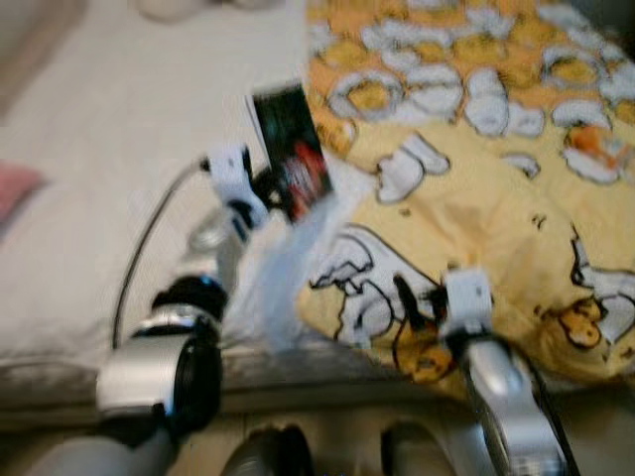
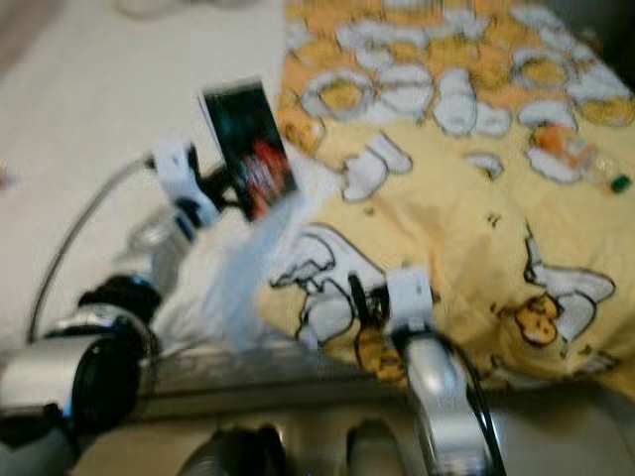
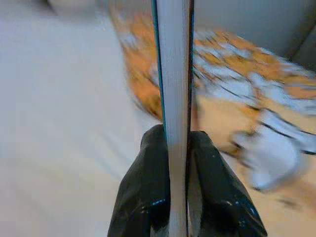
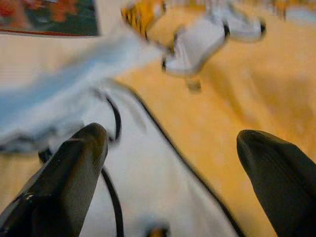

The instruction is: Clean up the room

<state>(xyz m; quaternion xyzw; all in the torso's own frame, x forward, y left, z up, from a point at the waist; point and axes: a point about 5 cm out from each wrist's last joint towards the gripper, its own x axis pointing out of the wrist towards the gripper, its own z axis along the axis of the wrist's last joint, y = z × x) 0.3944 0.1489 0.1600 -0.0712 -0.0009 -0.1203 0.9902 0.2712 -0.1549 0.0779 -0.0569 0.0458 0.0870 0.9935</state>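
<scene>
A white bed sheet (image 1: 119, 149) stretches out ahead of and to the left of the left gripper (image 1: 278, 188), flat and bare. Well off to that gripper's left lies the corner of a pink thing (image 1: 15, 188) — too blurred to name. A yellow duvet (image 1: 476, 198) printed with white and orange cartoon figures lies beneath the right gripper (image 1: 422, 297) and runs far beyond it. A pale patch shows between the two grippers — just below the left one.
</scene>
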